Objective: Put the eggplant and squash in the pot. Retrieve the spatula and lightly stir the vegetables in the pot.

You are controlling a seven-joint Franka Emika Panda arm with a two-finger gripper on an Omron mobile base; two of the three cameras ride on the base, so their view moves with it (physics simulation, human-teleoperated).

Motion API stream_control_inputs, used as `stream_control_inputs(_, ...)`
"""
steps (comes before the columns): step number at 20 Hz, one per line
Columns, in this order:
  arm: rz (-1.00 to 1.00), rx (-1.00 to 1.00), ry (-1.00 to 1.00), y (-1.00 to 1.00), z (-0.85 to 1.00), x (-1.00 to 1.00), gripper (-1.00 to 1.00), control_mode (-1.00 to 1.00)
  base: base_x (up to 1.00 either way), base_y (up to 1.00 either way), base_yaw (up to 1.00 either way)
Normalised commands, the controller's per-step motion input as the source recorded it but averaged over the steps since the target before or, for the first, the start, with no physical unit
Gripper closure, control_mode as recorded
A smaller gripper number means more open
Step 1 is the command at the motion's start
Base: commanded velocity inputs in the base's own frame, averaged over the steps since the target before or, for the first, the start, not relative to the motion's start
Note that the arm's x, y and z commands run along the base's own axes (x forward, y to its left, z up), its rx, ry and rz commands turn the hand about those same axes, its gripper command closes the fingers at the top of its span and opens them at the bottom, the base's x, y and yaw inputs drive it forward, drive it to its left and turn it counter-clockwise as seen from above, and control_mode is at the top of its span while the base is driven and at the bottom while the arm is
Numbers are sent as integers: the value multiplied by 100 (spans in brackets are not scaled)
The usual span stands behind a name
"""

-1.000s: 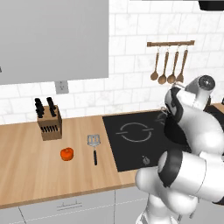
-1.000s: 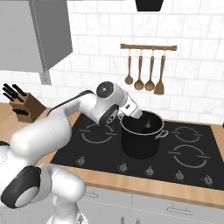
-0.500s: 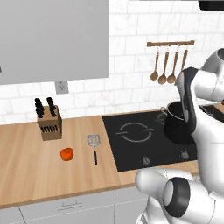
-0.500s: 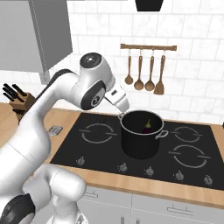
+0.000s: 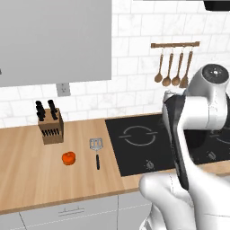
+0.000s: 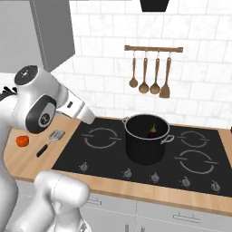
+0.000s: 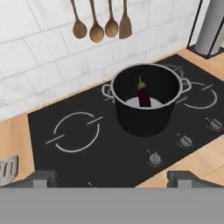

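**Eggplant sits alone in the pot on the hob**

A large black cylindrical pot with a silvery rim [image 7: 146,107] stands on the black glass cooktop [image 7: 109,148], its two small silver handles out to the sides. Inside lies a small dark purple eggplant with a green cap [image 7: 143,95]. Four brown wooden utensils [image 7: 101,24] hang against the white tiled wall [image 7: 39,52] behind. The slotted silver head of a spatula [image 7: 8,169] shows at the left edge on the wooden worktop [image 7: 13,135]. The claw [image 7: 112,178] stands wide open, its dark fingertips [image 7: 41,178] empty.

pot [image 6: 145,145] black | eggplant [image 7: 143,96] dark purple | squash [image 5: 68,158] orange-red
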Motion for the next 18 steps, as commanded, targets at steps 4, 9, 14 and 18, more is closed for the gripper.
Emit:
stream_control_inputs(4,21,-21,3,100,-13,-34,-100,-100,0,0,0)
stream_control_inputs(9,21,-22,2,100,-20,-12,-100,-100,0,0,0)
stream_control_inputs(14,16,-14,9,100,-28,0,-100,-100,0,0,0)
stream_control_inputs(18,13,-3,16,100,-25,0,-100,-100,0,0,0)
